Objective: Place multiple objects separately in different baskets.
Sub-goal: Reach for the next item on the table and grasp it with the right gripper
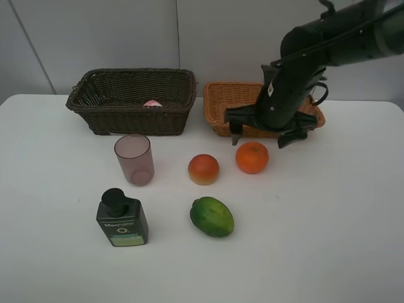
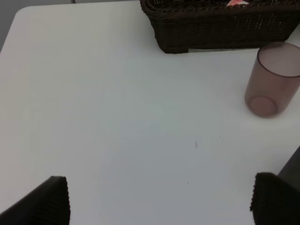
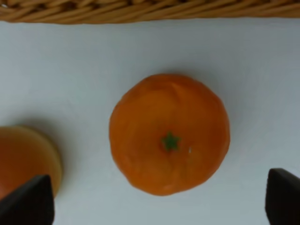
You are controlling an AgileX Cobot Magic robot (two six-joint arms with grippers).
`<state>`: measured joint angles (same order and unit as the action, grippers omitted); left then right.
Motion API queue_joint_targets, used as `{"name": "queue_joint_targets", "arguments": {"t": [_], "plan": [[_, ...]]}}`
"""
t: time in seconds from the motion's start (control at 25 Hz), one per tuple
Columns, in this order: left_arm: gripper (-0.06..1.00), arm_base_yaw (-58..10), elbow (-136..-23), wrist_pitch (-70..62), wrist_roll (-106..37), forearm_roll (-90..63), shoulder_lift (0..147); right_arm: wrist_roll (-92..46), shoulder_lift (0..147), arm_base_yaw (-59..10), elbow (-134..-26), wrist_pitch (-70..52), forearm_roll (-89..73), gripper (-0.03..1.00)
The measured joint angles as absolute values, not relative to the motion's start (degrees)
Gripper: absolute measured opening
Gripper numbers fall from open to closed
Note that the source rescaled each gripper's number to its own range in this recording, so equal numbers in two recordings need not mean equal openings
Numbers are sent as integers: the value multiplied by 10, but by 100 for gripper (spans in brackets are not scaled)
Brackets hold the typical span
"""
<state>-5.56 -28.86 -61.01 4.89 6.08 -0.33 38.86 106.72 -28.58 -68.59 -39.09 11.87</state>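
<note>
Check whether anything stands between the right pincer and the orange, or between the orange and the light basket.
Nothing visible does. The right pincer hangs open above the orange, and the light basket stands directly behind it. The red-orange fruit lies to the side, apart from the orange.

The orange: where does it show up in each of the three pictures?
Exterior high: the orange lies right of centre, just in front of the tan basket.
Left wrist: not in it.
Right wrist: the orange fills the middle.
Shared landmark: the tan basket's rim, beside the orange in both.
</note>
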Motion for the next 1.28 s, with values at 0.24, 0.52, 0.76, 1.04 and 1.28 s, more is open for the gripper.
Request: {"name": "queue_joint_targets", "arguments": {"t": [0.24, 0.52, 0.76, 1.04, 1.28], "plan": [[100, -56, -289, -610, 49, 61, -3, 413, 1088, -285, -674, -333, 126, 96], [100, -56, -289, -610, 49, 61, -3, 425, 1114, -283, -674, -323, 150, 96], [100, -56, -289, -610, 49, 61, -3, 436, 1117, -274, -674, -314, 165, 96], [100, -56, -289, -610, 49, 61, -3, 445, 1118, -274, -674, -291, 166, 96], [100, -56, -289, -610, 49, 61, -3, 450, 1143, -274, -674, -286, 168, 96]]}}
